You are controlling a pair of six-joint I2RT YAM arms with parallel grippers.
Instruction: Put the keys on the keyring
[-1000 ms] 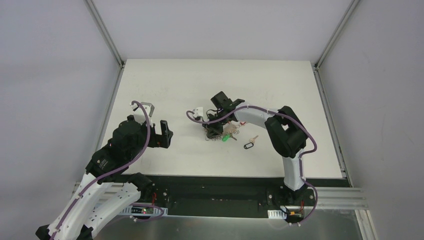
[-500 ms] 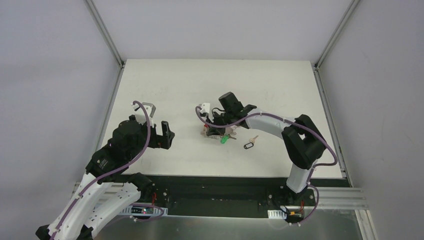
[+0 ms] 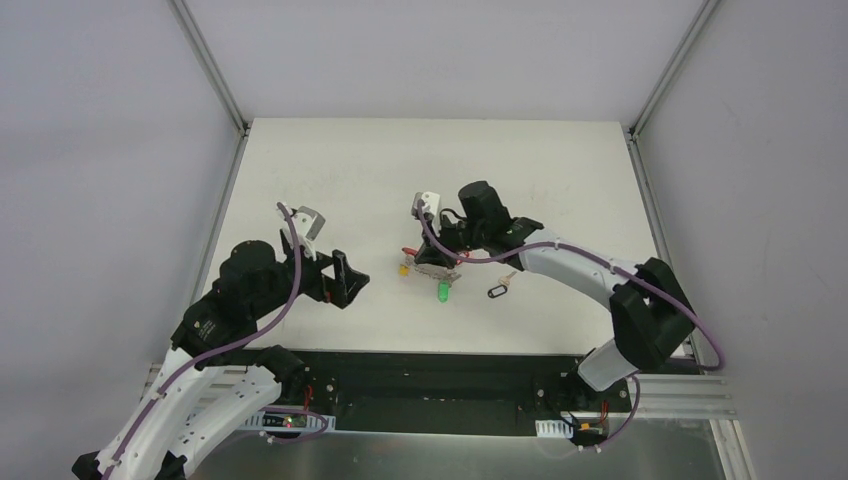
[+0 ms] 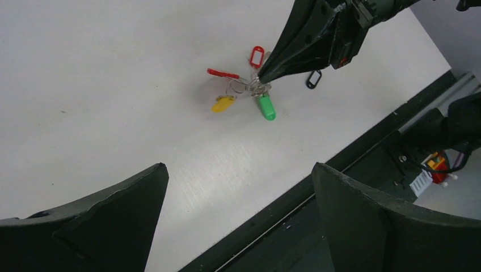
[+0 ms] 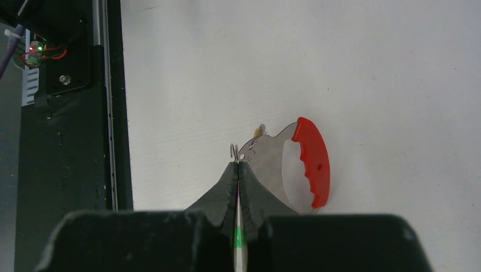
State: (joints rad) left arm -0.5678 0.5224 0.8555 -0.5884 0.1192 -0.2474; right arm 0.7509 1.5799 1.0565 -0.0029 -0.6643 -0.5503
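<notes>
fingertips of the right gripper [image 5: 238, 165] are pressed together at the bunch of silver keys with coloured tags [image 4: 249, 89]. the red curved plastic keyring [image 5: 313, 161] lies just beside them, its length along the reach. the left gripper [image 4: 239, 170], spread wide, hangs well apart.

surface: white table [image 3: 320, 170] | centre: keyring [image 4: 223, 73] with yellow, green, red-tagged keys [image 4: 265, 106] | black-tagged key [image 3: 497, 289] near, apart

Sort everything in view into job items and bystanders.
Job: keyring, green-tagged key, yellow-tagged key, red-tagged key, black-tagged key.
Bystanders: table, black base rail, lit circuit board.
</notes>
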